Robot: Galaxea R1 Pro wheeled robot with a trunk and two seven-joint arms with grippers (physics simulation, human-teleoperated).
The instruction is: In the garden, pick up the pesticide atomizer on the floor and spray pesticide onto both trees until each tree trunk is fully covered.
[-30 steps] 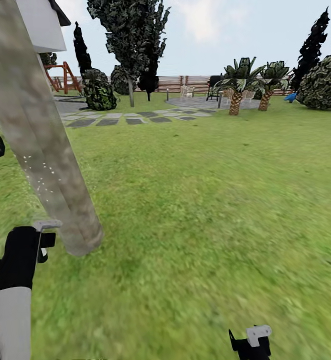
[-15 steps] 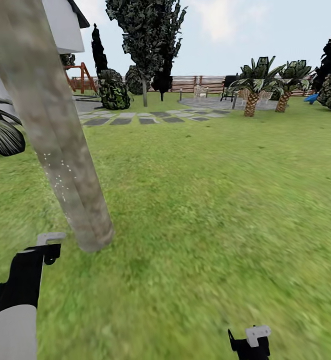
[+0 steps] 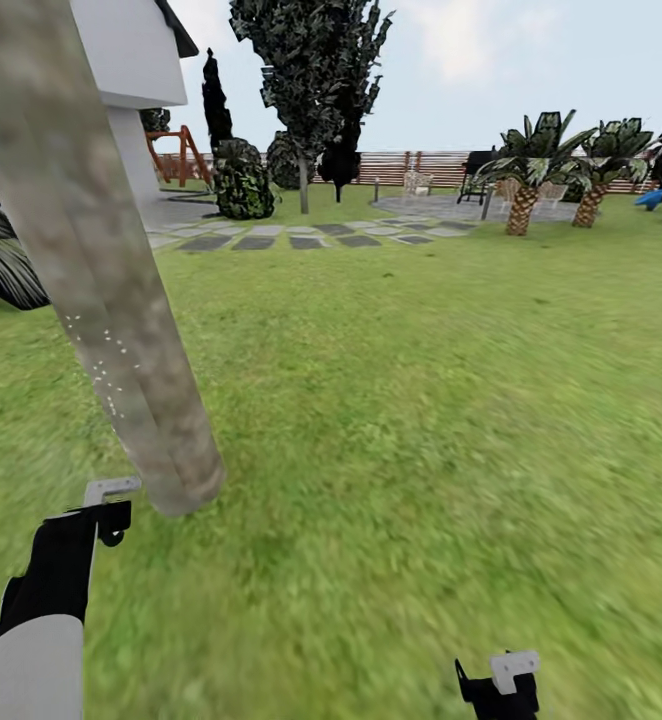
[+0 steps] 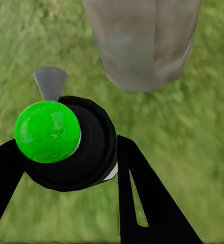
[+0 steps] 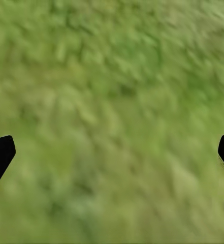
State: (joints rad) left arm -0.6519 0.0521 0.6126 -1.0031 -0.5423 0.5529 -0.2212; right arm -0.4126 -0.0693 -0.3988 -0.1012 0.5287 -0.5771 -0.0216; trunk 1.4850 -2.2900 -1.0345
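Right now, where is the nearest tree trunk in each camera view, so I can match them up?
Head view: the tree trunk leans up the left side, its base just beyond the left gripper.
Left wrist view: the trunk's base stands past the green-capped pesticide atomizer.
Right wrist view: blurred grass.
Shared landmark: the lawn.

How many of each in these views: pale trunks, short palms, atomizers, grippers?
pale tree trunk: 1
short palms: 2
pesticide atomizer: 1, between the fingers of the left gripper
grippers: 2, the left gripper and the right gripper
Total: 6
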